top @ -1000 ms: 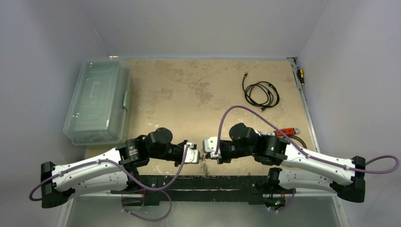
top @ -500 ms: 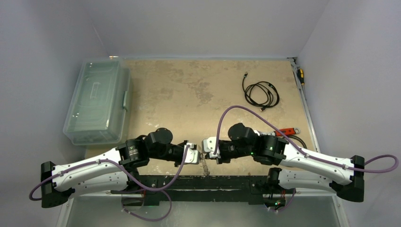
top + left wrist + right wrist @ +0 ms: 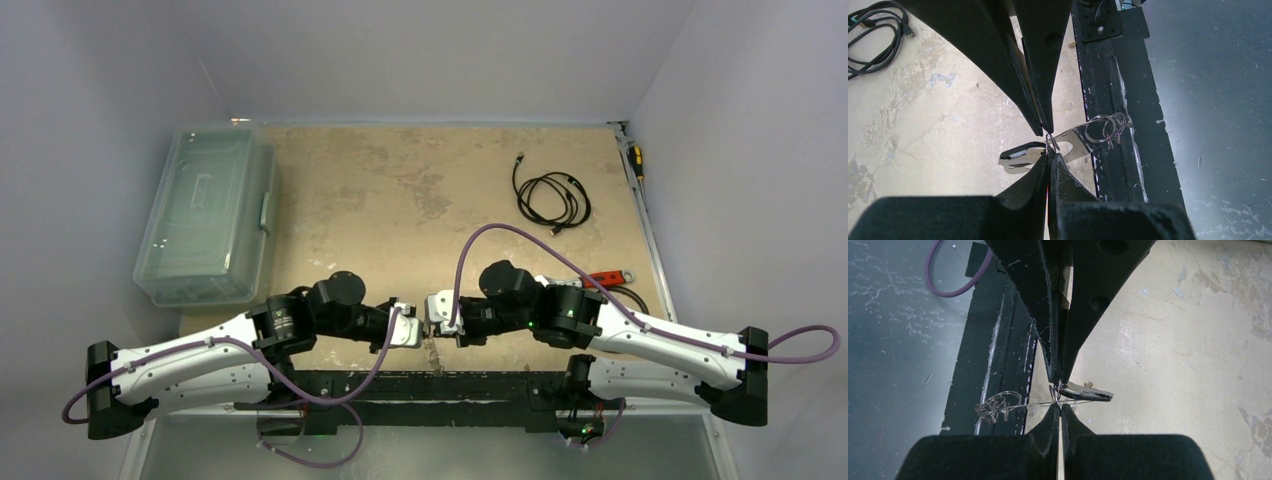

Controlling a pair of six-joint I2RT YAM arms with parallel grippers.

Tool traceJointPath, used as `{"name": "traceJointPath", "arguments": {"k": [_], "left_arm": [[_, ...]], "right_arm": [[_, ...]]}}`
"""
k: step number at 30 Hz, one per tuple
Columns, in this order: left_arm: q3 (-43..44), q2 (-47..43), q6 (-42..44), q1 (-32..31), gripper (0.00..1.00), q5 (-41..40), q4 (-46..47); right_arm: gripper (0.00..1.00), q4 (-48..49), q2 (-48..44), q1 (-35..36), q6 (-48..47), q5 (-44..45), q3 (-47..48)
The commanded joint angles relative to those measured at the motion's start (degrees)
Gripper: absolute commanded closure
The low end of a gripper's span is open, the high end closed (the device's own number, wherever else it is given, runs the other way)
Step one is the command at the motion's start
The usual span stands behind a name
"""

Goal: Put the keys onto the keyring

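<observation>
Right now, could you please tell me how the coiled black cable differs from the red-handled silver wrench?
The coiled black cable is a loose bundle of loops; the red-handled silver wrench is one straight bar. The cable lies in full view toward the far side; the wrench lies nearer, partly behind the right arm. Both lie flat on the right half of the tan table.

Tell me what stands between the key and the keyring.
Nothing visible does. The left gripper, apparently shut on the key, and the right gripper, apparently shut on the keyring, meet tip to tip; key and keyring touch at the pinch.
</observation>
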Motion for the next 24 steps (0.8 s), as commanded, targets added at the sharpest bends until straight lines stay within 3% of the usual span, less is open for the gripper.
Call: {"name": "traceJointPath", "arguments": {"k": [1, 24], "left_arm": [[-0.3, -0.5, 0.0, -0.6, 1.00, 2.5, 2.4], [-0.8, -1.3, 0.3, -1.2, 1.00, 2.9, 2.7]], "right_arm": [[1.00, 2.5, -0.6, -0.1, 0.5, 0.2, 3.2], [1.00, 2.0, -0.4, -0.8, 3.4, 2.7, 4.7]]}}
